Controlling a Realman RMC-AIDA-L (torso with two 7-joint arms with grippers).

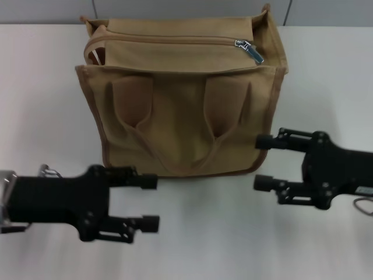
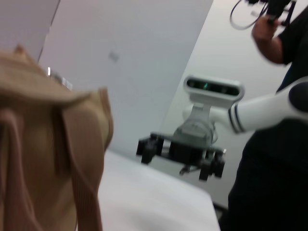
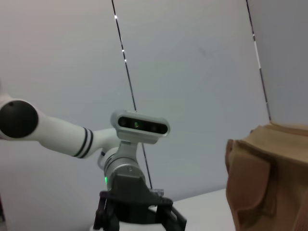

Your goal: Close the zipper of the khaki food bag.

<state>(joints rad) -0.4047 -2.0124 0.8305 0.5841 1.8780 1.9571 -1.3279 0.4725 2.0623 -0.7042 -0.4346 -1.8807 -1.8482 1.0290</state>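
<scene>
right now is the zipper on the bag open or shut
Mostly shut: the slider sits near the bag's right end, with a gap at the left end.

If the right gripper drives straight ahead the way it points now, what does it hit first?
The right gripper points toward the robot's left, at the lower right corner of the khaki food bag. It would likely meet that corner first, though depth is unclear and it may pass just in front.

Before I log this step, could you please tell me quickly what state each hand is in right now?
Left hand: open, empty, on the near side of the bag.
Right hand: open, empty, beside the bag's lower right corner.
</scene>
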